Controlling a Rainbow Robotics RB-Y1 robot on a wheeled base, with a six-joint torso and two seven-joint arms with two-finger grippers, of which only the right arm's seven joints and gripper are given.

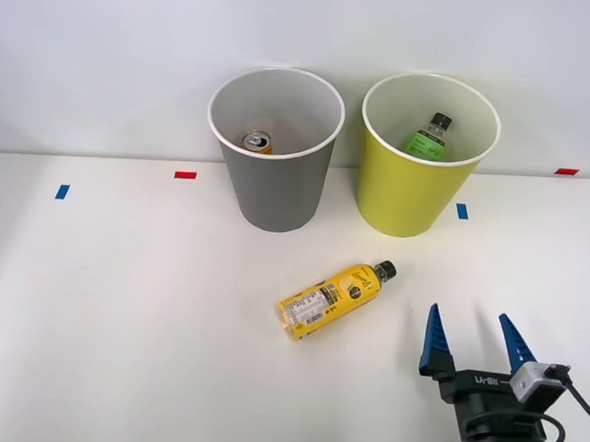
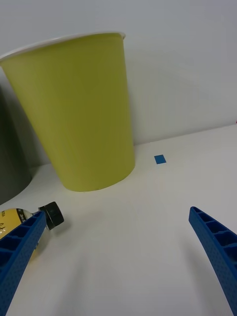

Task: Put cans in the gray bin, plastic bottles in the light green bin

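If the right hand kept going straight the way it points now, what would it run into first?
Probably the light green bin. The right hand is open and aimed across bare table toward the bin's base, a bit to its right side. The yellow bottle lies off to the left of that line. Depth is uncertain.

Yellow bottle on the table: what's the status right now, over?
Right tool open, empty. Yellow bottle lying on table, left of the tool, unsorted. Green bin upright behind it. Nothing in the way.
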